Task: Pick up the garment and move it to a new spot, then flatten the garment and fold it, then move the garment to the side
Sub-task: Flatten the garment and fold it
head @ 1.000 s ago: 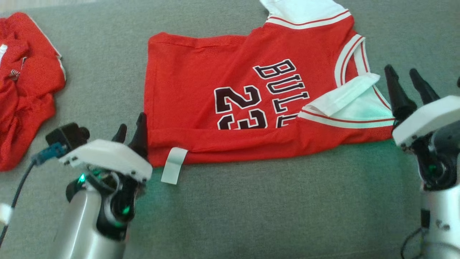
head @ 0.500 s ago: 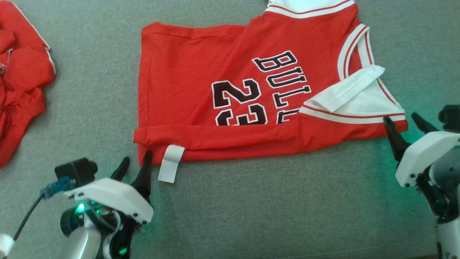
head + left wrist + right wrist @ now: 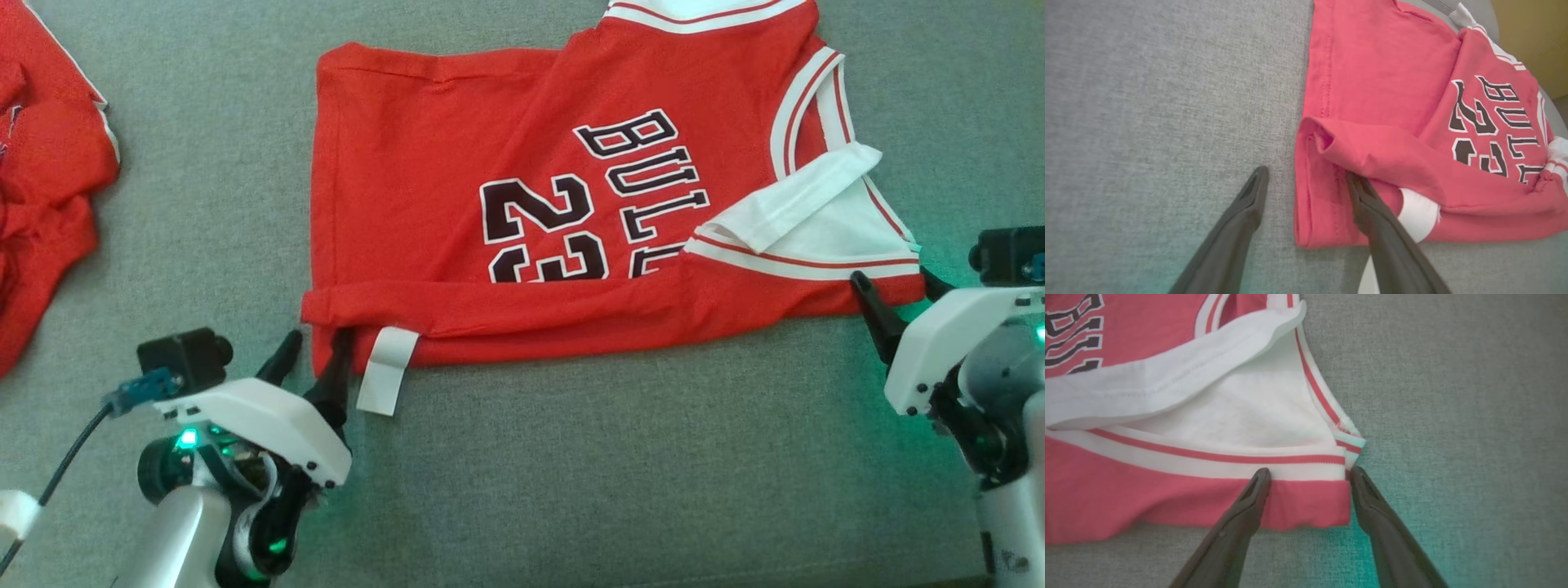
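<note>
The garment (image 3: 522,163) is a red jersey with "BULLS 23" lettering and white sleeves, spread on the grey surface with its near edge rolled over. My left gripper (image 3: 317,339) is open at the near-left corner. In the left wrist view this gripper (image 3: 1306,173) has one finger on the grey cloth and the other lying on the garment (image 3: 1380,81), its tip under the rolled fold beside a white label (image 3: 1419,216). My right gripper (image 3: 891,278) is open at the near-right corner. In the right wrist view, the gripper (image 3: 1310,471) straddles the red hem of the garment (image 3: 1147,498).
A second red garment (image 3: 49,188) lies crumpled at the far left. The grey fabric surface (image 3: 612,474) stretches bare between my two arms, toward the near edge. A yellowish wall (image 3: 1535,41) shows beyond the surface in the left wrist view.
Both grippers have drawn back toward the near edge and now sit at the garment's two near corners. The head camera has shifted slightly. The near-left corner now juts out a little further to the left.
</note>
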Controlling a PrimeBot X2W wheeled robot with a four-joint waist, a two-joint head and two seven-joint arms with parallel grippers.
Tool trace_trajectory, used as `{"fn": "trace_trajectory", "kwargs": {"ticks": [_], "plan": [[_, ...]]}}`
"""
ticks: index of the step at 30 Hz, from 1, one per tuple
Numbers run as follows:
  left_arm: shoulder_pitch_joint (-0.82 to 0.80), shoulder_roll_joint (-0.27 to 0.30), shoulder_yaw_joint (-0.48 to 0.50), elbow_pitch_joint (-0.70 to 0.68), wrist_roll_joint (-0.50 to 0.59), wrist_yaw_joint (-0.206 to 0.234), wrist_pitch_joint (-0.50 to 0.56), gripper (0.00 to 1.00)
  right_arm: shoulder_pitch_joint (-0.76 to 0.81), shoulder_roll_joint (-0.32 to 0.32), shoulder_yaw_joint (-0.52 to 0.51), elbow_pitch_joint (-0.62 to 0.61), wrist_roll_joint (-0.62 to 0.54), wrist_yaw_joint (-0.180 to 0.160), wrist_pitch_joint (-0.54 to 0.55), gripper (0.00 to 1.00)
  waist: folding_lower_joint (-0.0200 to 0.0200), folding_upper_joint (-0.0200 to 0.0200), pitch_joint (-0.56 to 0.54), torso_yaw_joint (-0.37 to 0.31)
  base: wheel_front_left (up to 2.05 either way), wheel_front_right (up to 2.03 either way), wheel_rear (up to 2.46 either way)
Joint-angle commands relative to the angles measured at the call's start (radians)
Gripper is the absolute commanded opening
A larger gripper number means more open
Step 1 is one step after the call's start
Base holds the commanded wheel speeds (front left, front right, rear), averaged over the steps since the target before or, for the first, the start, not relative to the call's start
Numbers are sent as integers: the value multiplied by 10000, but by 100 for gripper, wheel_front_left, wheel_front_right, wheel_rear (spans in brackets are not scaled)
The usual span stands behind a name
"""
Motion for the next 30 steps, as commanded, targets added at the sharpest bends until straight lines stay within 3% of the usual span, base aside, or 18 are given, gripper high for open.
{"fn": "trace_trajectory", "kwargs": {"ticks": [1, 11, 15, 16, 17, 18, 19, 20, 21, 26, 30], "plan": [[-45, 193, 118, -60, 2, -50, 213, 100, -128, -210, 188, -161, 87, 77, 149, 100, 0, 0, -1, -5, 0, 0, 0], [177, 149, -509, -17, -53, -274, 673, 98, -200, -169, 466, 93, 707, 77, 612, 100, 0, 0, 102, -15, 0, 0, 0], [53, 88, -516, 168, -111, -288, 681, 76, -225, -196, 545, 184, 893, 77, 662, 100, 0, 0, 95, -1, 0, 0, 0], [24, 78, -513, 217, -131, -298, 682, 60, -239, -185, 563, 204, 960, 77, 678, 98, 0, 0, 82, -3, 0, 0, 0], [3, 67, -513, 261, -162, -317, 689, 48, -257, -167, 566, 226, 1029, 77, 696, 86, 0, 0, 69, -8, 0, 0, 0], [-12, 52, -518, 305, -208, -349, 707, 44, -279, -154, 562, 248, 1078, 77, 710, 73, 0, 0, 53, -13, 0, 0, 0], [-30, 39, -535, 355, -239, -388, 717, 34, -302, -126, 552, 279, 1144, 77, 722, 35, 0, 0, 25, -17, 0, 0, 0], [-46, 8, -559, 400, -276, -430, 717, 11, -336, -57, 477, 311, 1222, 77, 695, 9, 0, 0, -3, -22, 0, 0, 0], [-59, -22, -607, 436, -314, -501, 730, 0, -371, 9, 400, 357, 1265, 77, 675, 0, 0, 0, -37, -28, 0, 0, 0], [31, -179, -657, 349, -641, -781, 695, 0, -440, 114, 155, 363, 1649, 77, 696, 0, 0, 0, -318, -63, 0, 0, 0], [281, -4, -138, -438, -1233, -828, 784, 0, -248, -94, -240, -117, 2256, 77, 1124, 0, 0, 0, -620, -62, 0, 0, 0]]}}
